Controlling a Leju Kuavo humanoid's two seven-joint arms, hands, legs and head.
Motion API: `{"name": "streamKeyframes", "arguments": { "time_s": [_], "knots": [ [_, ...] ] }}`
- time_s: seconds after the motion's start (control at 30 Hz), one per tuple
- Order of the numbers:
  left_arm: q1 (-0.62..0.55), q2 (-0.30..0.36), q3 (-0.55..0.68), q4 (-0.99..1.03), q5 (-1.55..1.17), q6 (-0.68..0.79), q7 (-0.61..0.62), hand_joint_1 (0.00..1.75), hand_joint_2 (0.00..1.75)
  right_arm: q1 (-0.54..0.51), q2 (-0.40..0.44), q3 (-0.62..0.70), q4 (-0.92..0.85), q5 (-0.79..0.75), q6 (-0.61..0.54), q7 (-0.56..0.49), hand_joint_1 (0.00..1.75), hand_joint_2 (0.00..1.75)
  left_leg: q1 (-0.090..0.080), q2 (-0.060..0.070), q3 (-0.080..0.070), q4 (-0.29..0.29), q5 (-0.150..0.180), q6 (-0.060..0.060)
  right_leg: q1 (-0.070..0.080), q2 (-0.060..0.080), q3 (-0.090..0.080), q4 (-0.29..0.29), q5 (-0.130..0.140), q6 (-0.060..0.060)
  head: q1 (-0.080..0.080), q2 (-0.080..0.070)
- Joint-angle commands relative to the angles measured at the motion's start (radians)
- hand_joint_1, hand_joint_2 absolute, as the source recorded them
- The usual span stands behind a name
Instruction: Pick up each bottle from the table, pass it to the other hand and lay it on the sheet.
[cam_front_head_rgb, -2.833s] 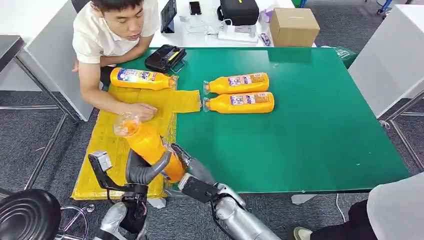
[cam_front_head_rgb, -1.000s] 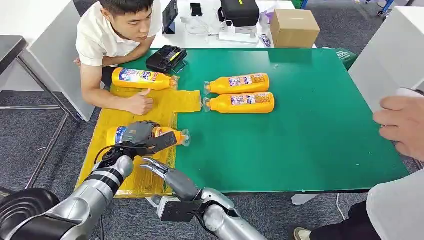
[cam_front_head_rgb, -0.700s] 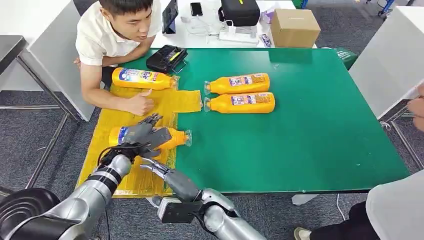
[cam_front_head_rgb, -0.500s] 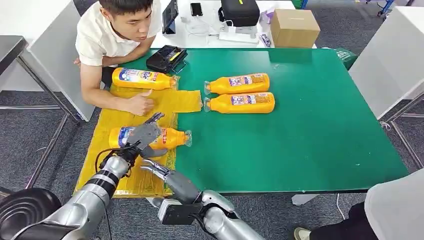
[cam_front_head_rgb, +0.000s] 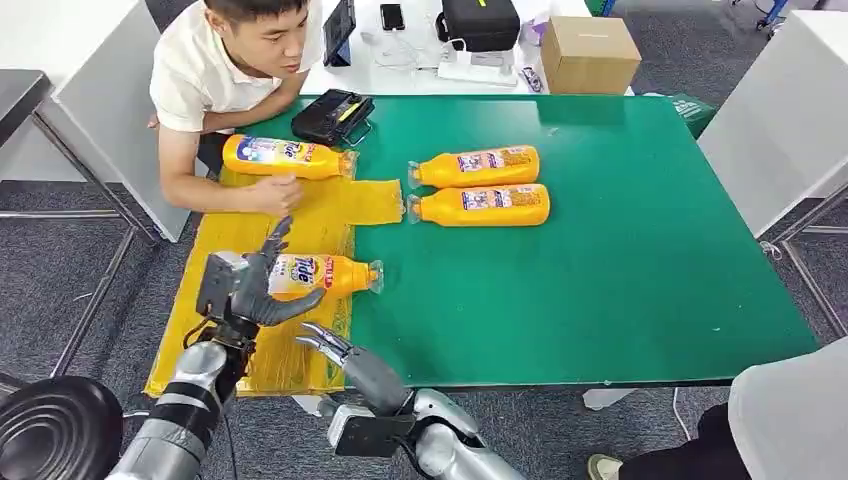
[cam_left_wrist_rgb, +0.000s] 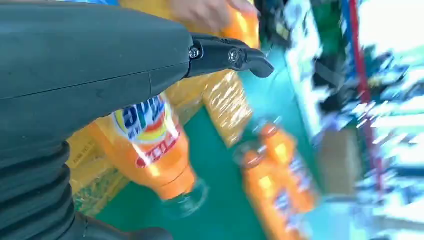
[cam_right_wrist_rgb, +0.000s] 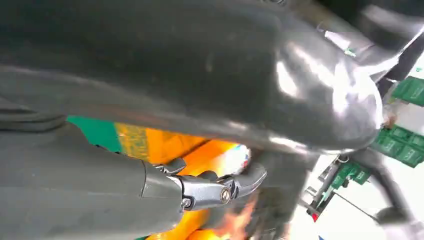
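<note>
Okay, head view: left hand (cam_front_head_rgb: 250, 285) spread, holding nothing, hovering right beside the label end of the near bottle (cam_front_head_rgb: 322, 275). That bottle lies flat across the yellow sheet (cam_front_head_rgb: 240, 235), cap end poking over the sheet edge onto the green table (cam_front_head_rgb: 620, 240). Right hand (cam_front_head_rgb: 335, 350) is raised at the table's front edge, fingers apart, holding nothing, just clear of the bottle. Far bottle (cam_front_head_rgb: 285, 157) already on the sheet by a person's hand (cam_front_head_rgb: 272, 192); two bottles (cam_front_head_rgb: 478, 185) side by side on the table, well apart from both hands.

Risk, my read: round bottle with its cap off the sheet could roll if the fingers clip it. Person's hand is close to the sheet too.

Left wrist view: thumb (cam_left_wrist_rgb: 227, 54) off the bottle (cam_left_wrist_rgb: 150, 150), which lies under the hand, cap pointing away.

Right wrist view: blurry; fingers (cam_right_wrist_rgb: 220, 190) near something orange, can't tell contact.
</note>
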Motion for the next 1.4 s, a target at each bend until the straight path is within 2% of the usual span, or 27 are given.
{"name": "streamKeyframes", "arguments": {
  "time_s": [0.03,0.23,0.27,0.33,0.47,0.63,0.77,0.8,0.87,0.9,1.03,1.1,1.17,1.27,1.4],
  "knots": [
    [0.075,0.041,0.031,-0.179,0.013,-0.009,0.017,0.00,1.75,-0.001,-0.049,0.023,-0.024,-0.003,-0.001,0.000,0.00,0.00,0.000,0.001,0.000,0.000,0.000,0.000,0.000,0.000,-0.001,0.000,0.000,0.000,0.000,0.000],
    [0.075,0.041,0.031,-0.179,0.013,-0.009,0.017,0.00,1.75,-0.001,-0.049,0.023,-0.024,-0.003,-0.001,0.000,0.00,0.00,0.000,0.001,0.000,-0.001,0.000,0.000,0.000,0.000,0.001,-0.001,0.000,0.000,0.000,0.000],
    [0.093,0.014,0.072,-0.197,0.094,0.000,-0.002,0.00,1.75,0.012,-0.054,0.012,-0.040,-0.002,-0.018,0.001,0.00,0.00,0.000,0.001,0.002,-0.001,0.000,0.000,0.000,0.000,0.001,-0.001,0.000,-0.001,0.000,0.000],
    [0.196,-0.005,0.115,-0.331,0.303,-0.035,0.038,0.00,1.75,0.076,-0.078,-0.050,-0.129,-0.029,-0.045,-0.007,0.00,0.00,-0.001,0.001,0.002,-0.001,0.000,0.000,0.000,0.000,0.002,-0.001,0.000,0.000,0.000,0.000],
    [0.354,0.004,0.097,-0.498,0.319,0.026,0.028,0.00,1.75,0.198,-0.113,-0.180,-0.313,-0.061,-0.113,-0.006,0.00,0.00,-0.001,0.004,0.004,-0.002,-0.002,0.001,-0.001,0.002,0.003,-0.002,-0.002,0.000,0.000,0.000],
    [0.407,-0.018,0.107,-0.553,0.336,0.070,0.015,0.00,1.75,0.285,-0.156,-0.241,-0.441,-0.047,-0.103,-0.006,0.00,0.00,-0.001,-0.001,-0.001,0.000,-0.002,0.000,-0.001,-0.002,-0.001,-0.001,-0.002,0.000,0.000,0.000],
    [0.499,-0.023,0.081,-0.656,0.325,0.076,0.001,0.00,1.75,0.352,-0.171,-0.334,-0.567,-0.051,-0.217,-0.019,0.00,0.00,-0.001,0.001,-0.004,0.000,-0.002,0.000,0.000,0.000,-0.005,-0.001,-0.001,0.000,0.000,0.000],
    [0.515,-0.020,0.069,-0.674,0.309,0.080,-0.004,0.00,1.75,0.356,-0.177,-0.363,-0.580,-0.032,-0.246,-0.004,0.00,1.75,-0.001,0.001,-0.003,0.000,-0.003,0.000,-0.001,-0.001,-0.003,0.000,-0.002,0.000,0.000,0.000],
    [0.527,-0.014,0.042,-0.690,0.250,0.102,-0.023,0.00,1.75,0.344,-0.207,-0.433,-0.563,0.004,-0.269,0.023,0.00,1.75,-0.001,0.001,-0.003,0.000,-0.003,0.000,-0.001,-0.001,-0.003,-0.001,-0.002,0.000,0.000,0.000],
    [0.524,-0.011,0.035,-0.689,0.247,0.107,-0.024,0.00,1.75,0.340,-0.206,-0.460,-0.549,0.002,-0.249,0.005,0.00,1.75,-0.001,0.000,-0.004,0.000,-0.002,0.000,-0.001,-0.002,-0.004,-0.001,-0.002,0.000,0.000,0.000],
    [0.515,-0.009,0.036,-0.679,0.247,0.108,-0.025,0.00,1.75,0.337,-0.196,-0.471,-0.535,0.005,-0.239,-0.006,0.00,1.75,-0.001,-0.001,-0.005,0.000,-0.001,0.000,-0.001,-0.002,-0.005,-0.001,-0.001,0.000,0.000,0.000],
    [0.512,-0.006,0.024,-0.672,0.234,0.106,-0.025,0.00,1.75,0.320,-0.216,-0.513,-0.501,0.047,-0.270,0.024,0.00,1.75,-0.001,0.000,-0.005,-0.001,-0.001,0.000,0.000,-0.001,-0.005,-0.001,0.000,0.000,0.000,0.000],
    [0.512,-0.005,0.012,-0.670,0.223,0.111,-0.030,0.00,1.75,0.301,-0.231,-0.557,-0.468,0.049,-0.265,0.012,0.00,1.75,-0.002,0.001,0.002,-0.003,-0.002,0.000,-0.001,-0.002,0.000,-0.002,-0.001,-0.001,0.000,0.000],
    [0.509,0.003,-0.015,-0.671,0.191,0.120,-0.042,0.00,1.75,0.241,-0.290,-0.628,-0.384,0.124,-0.282,0.028,0.00,1.75,-0.001,-0.001,-0.003,-0.001,0.000,0.001,-0.001,-0.002,-0.004,-0.002,0.000,0.000,0.000,0.000],
    [0.499,0.005,-0.032,-0.675,0.185,0.122,-0.046,0.00,1.75,0.157,-0.327,-0.664,-0.272,0.227,-0.315,0.033,0.00,1.75,-0.002,0.002,-0.001,-0.002,0.000,0.002,-0.002,0.000,-0.001,-0.003,0.001,0.001,0.000,0.000]
  ]
}}
